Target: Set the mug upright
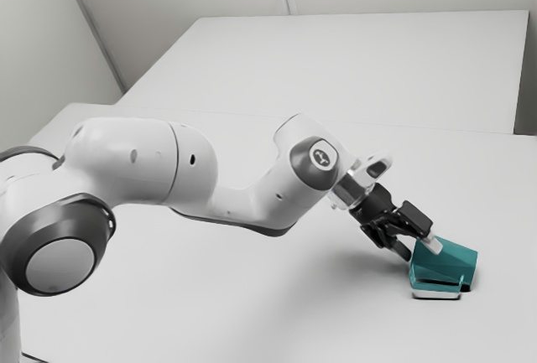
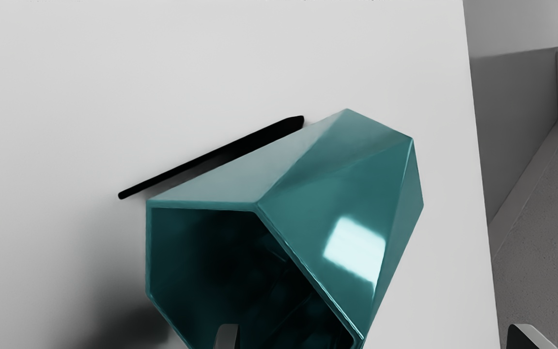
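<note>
In the exterior view my gripper [image 1: 418,248] reaches down to the teal faceted mug [image 1: 454,261], which lies on its side near the exterior view's right. The mug's mouth faces my hand. The wrist view has the fingertips of my gripper [image 2: 377,336] wide apart: one overlaps the dark mouth of the mug [image 2: 327,194], the other stands outside its wall, with a gap. Whether the first finger is inside the mouth or only before it, I cannot tell. The mug's handle is not distinguishable.
The mug rests on a pale table [image 1: 252,304]. A thin black strip [image 2: 211,157] runs along one side of the mug. In the wrist view the table's edge lies beyond the mug, with grey floor [image 2: 540,232] past it. A second pale surface [image 1: 361,61] stands behind.
</note>
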Robot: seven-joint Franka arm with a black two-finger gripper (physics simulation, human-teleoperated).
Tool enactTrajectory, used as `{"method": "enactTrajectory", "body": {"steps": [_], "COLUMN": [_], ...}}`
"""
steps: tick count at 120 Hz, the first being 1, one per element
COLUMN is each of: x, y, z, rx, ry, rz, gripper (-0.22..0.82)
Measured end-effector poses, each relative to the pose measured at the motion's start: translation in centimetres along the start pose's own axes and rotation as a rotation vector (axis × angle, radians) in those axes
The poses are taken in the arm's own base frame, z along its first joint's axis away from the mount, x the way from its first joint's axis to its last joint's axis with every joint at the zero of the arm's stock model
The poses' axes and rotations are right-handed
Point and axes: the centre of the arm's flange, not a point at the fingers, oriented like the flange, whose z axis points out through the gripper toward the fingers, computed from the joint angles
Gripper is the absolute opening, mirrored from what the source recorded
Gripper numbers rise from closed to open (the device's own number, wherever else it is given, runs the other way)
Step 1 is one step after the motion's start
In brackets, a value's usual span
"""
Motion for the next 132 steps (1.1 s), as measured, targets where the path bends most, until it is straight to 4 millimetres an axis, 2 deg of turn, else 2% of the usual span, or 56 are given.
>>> {"method": "enactTrajectory", "body": {"steps": [93,132], "x": [-0.3,-0.6], "y": [-1.1,-1.6], "z": [2.2,3.6], "rx": [-0.084,-0.097], "ry": [0.080,0.077], "rz": [-0.048,-0.052], "gripper": [0.60,0.49]}}
